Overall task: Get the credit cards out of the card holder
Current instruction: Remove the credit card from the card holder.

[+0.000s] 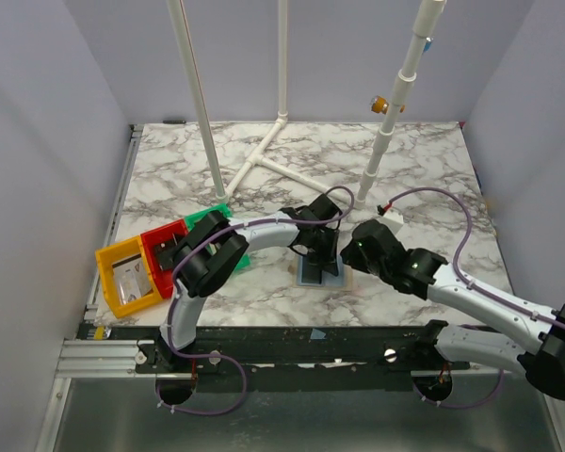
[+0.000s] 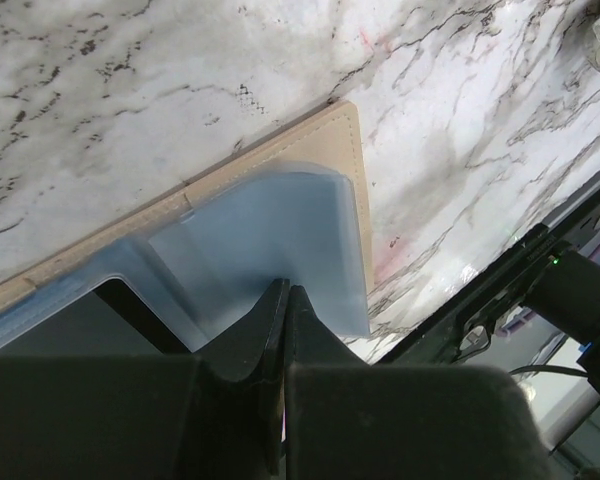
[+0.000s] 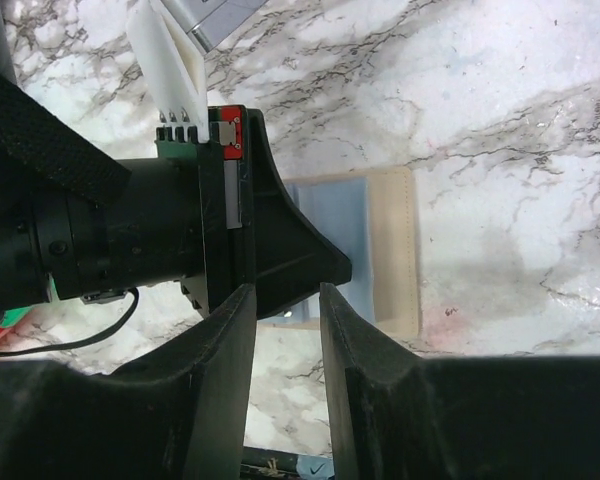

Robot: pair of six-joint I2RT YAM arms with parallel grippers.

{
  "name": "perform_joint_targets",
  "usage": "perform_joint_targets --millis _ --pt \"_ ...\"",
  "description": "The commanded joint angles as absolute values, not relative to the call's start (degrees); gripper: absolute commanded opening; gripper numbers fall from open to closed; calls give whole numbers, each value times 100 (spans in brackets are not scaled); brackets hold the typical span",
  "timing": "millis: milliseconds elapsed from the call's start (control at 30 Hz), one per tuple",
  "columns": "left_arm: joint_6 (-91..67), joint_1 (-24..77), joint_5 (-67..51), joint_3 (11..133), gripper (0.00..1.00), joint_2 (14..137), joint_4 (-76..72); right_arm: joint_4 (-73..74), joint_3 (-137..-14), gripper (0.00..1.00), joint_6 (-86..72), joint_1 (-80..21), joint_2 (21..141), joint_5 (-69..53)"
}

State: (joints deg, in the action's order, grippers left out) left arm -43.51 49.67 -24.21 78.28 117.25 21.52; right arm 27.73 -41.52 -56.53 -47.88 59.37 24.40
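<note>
From above, your card holder [image 1: 315,276] lies flat on the marble tabletop [image 1: 424,179], close to the near edge and about halfway along it. The left arm [image 1: 254,231] curves in from the near left corner, and its head hangs right over the holder. The right arm [image 1: 490,301] comes in from the near right corner, and its head sits just beside the holder's right edge. Near the left edge, a yellow bin [image 1: 108,273], a red bin [image 1: 160,240] and a green bin [image 1: 212,215] stand touching in a slanted row. A small pale item with dark marks [image 1: 130,276] lies in the yellow bin. You cannot tell from here whether it is a card.

In the left wrist view, your left gripper [image 2: 286,292] has its fingers pressed together with no gap. The tips rest on the holder's pale blue side, inside the stitched beige border. The blue shows overlapping layers, and you cannot tell whether one of them is a card.

In the right wrist view, your right gripper [image 3: 288,300] stands narrowly parted. Marble, the holder's near edge and the table's dark edge show through the gap, and nothing is held. The fingers are well above the holder. The left arm's black head stands on the holder's blue part, and the beige strip to its right is bare.
</note>
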Motion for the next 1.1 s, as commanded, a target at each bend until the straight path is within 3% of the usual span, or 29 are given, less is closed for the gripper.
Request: perform_joint_targets --millis 0,300,633,933,1067 --pt "-4321 4972 -2296 7913 0 11520 2282 2900 -4262 36 -5667 -4746 6044 2499" --pt "-4061 4443 -1975 7335 0 10420 2433 2243 -4264 36 -5390 -4746 6419 1918" --pt "-3905 3938 -1894 6251 7 9716 2197 1452 -4390 36 -5294 -4742 7530 1207" --pt "-3807 3929 -2038 6118 31 9828 2021 1141 -4391 36 -5251 -4617 8103 988" --pt "-3754 3931 -2004 6109 32 9910 2012 1056 -4287 36 -5263 -4540 8225 932"
